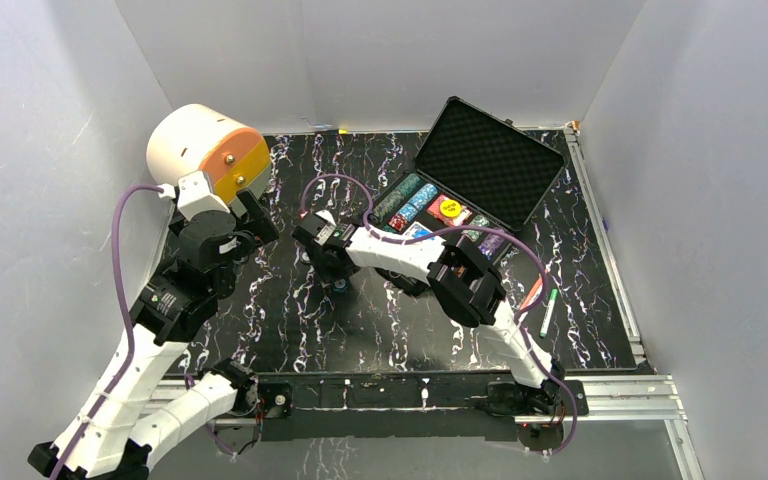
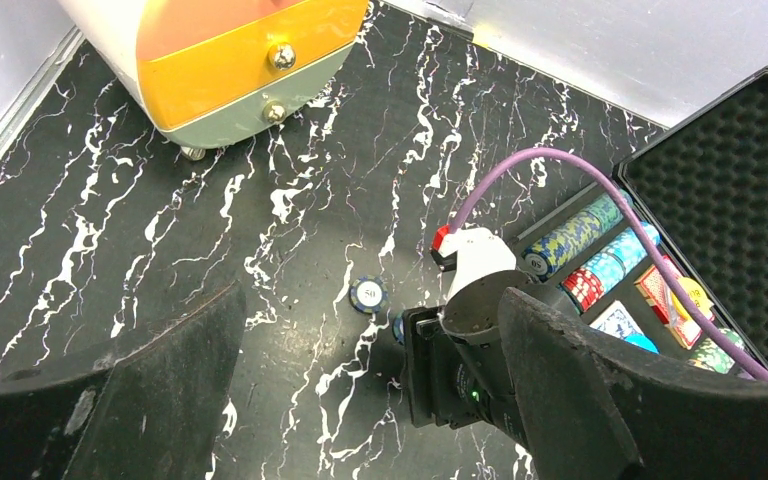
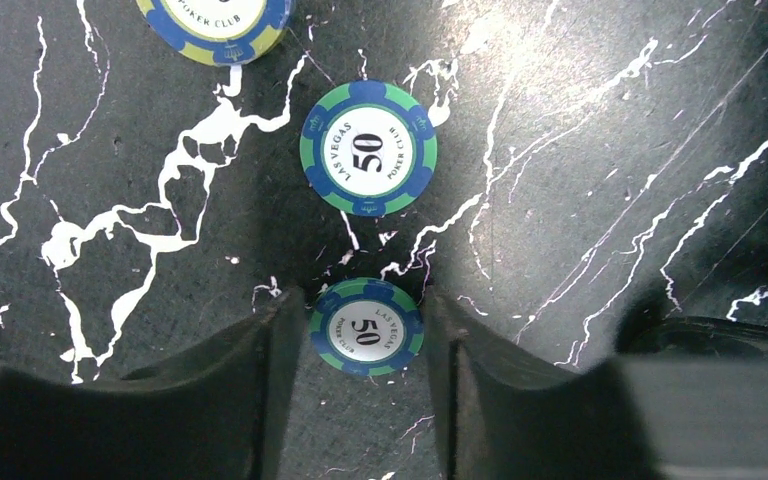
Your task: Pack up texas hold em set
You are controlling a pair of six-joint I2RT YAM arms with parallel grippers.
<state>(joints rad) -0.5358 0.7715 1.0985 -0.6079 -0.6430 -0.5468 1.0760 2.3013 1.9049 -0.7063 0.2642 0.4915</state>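
Observation:
The black case (image 1: 490,160) stands open at the back right, its foam lid up, with rows of chips (image 1: 412,200) and card decks in its base. My right gripper (image 3: 364,335) reaches left of the case and points down at the table. It is half open around a green-and-blue 50 chip (image 3: 366,327) that lies flat, both fingertips at its rim. A second green-and-blue 50 chip (image 3: 368,148) and a blue-and-yellow chip (image 3: 215,25) lie loose just beyond. My left gripper (image 2: 360,400) hovers open and holds nothing, looking over a loose chip (image 2: 367,294) and the right wrist.
The white-and-orange round drawer unit (image 1: 205,150) sits at the back left, close behind my left arm. A red pen (image 1: 530,293) and a green pen (image 1: 548,310) lie right of the right arm. Grey walls enclose the black marble table on three sides.

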